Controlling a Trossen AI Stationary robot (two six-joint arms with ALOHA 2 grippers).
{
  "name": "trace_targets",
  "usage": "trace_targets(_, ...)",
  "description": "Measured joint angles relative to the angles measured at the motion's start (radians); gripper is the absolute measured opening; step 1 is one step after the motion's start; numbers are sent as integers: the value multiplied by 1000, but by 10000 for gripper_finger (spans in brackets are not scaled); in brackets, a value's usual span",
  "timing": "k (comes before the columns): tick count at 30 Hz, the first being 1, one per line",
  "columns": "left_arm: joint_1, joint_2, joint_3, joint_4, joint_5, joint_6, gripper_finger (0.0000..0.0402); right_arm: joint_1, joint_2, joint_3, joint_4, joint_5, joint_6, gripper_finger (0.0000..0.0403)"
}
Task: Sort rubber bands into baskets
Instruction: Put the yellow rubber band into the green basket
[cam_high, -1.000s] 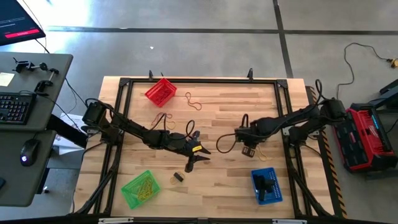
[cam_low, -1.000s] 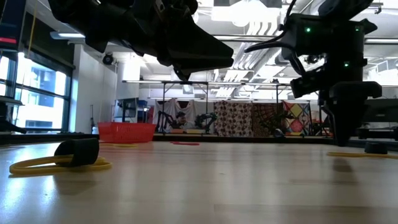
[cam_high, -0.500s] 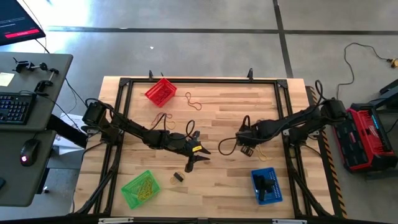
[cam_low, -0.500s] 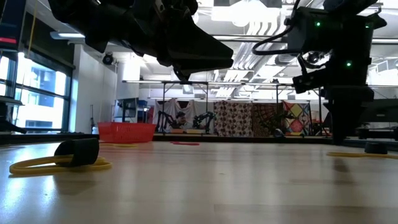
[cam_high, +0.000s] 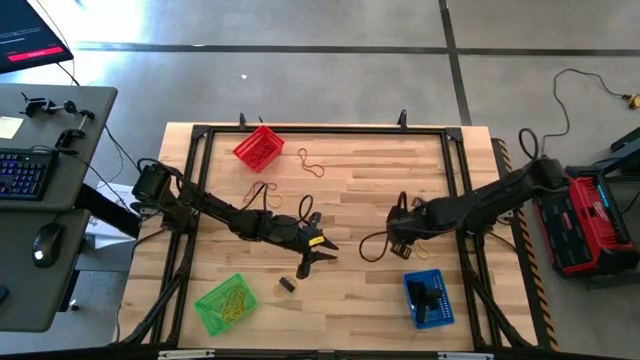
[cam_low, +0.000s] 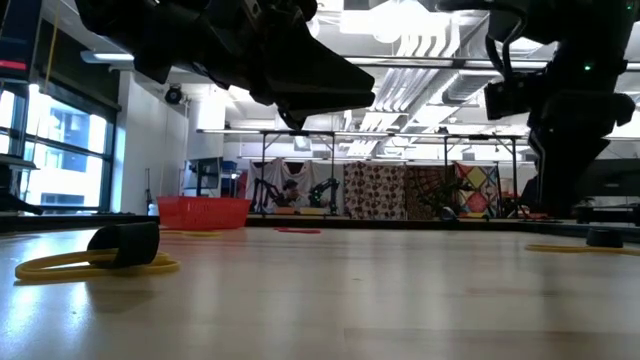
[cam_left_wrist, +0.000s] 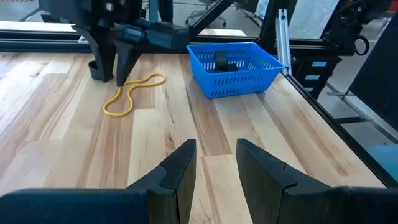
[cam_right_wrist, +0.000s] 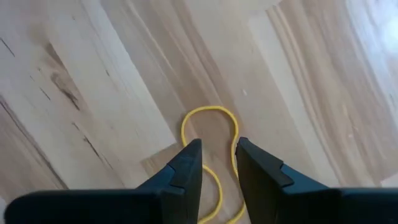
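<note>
On the wooden desk (cam_high: 350, 190), your right gripper (cam_right_wrist: 216, 163) hangs released right of centre over a yellow rubber band (cam_right_wrist: 208, 121), and your left gripper (cam_left_wrist: 215, 163) waits released mid-frame.

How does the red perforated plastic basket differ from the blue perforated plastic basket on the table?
The red perforated plastic basket sits at the table's far side, left of centre; the blue perforated plastic basket sits at the near right. The red one lies turned at an angle, the blue one nearly square to the edge. Both are small, rectangular and upright.
</note>
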Motion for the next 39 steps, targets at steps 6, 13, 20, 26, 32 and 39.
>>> trace_targets(6, 0, 0, 0, -2, 0, 0, 108, 1, -23, -61, 110, -8, 0, 84)
trace_targets(13, -2, 0, 0, -7, 0, 4, 108, 10, -92, -187, 215, -3, 87, 65)
trace_targets(20, -2, 0, 0, 3, 0, 20, 108, 9, -98, -191, 116, -22, 83, 65)
trace_targets(26, -2, 0, 0, 3, 0, 20, 108, 0, -58, -191, 124, -29, 56, 65)
trace_targets(32, -2, 0, 0, 2, 0, 20, 108, 0, -13, -191, 127, -29, 37, 65)
trace_targets(39, -2, 0, 0, 2, 0, 20, 108, -12, 5, -188, 131, -33, -31, 47)
